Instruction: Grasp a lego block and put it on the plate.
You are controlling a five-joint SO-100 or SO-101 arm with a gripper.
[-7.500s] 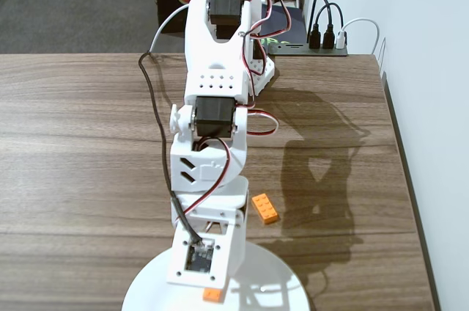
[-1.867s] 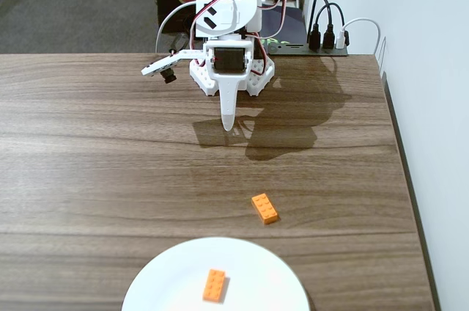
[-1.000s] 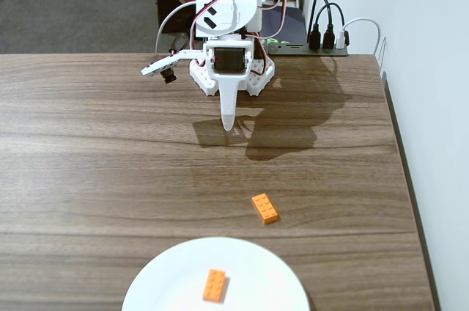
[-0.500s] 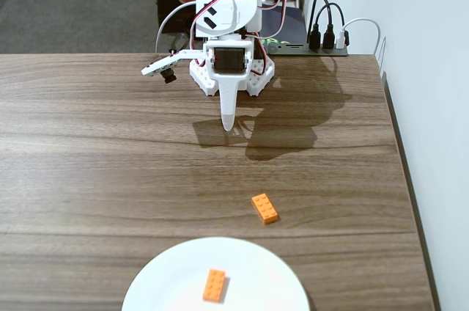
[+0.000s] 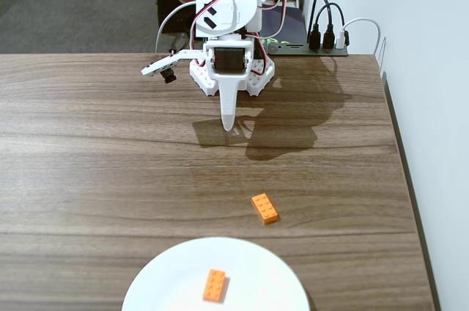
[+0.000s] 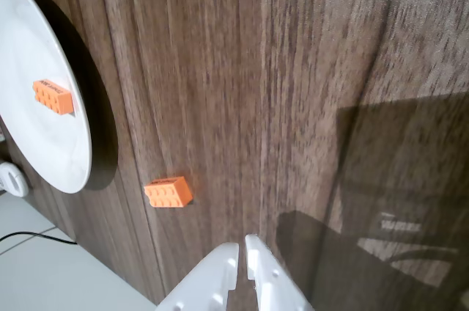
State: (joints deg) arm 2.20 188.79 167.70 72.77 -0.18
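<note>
One brick [image 5: 215,285] sits on the plate [image 5: 168,274]; the other brick [image 5: 264,207] waits on the counter [image 5: 95,164] beside it. Jaws pressed together, empty, well back near the arm's base.

No text, label, brand, number or sign can be read in either view. In the wrist view the side of the lego block [image 6: 53,96] on the plate [image 6: 44,151], up and to the left of the gripper [image 6: 242,251], carries a faint raised marking, too small to make out. The second brick [image 6: 168,192], nearer the fingertips, shows a faint one too
</note>
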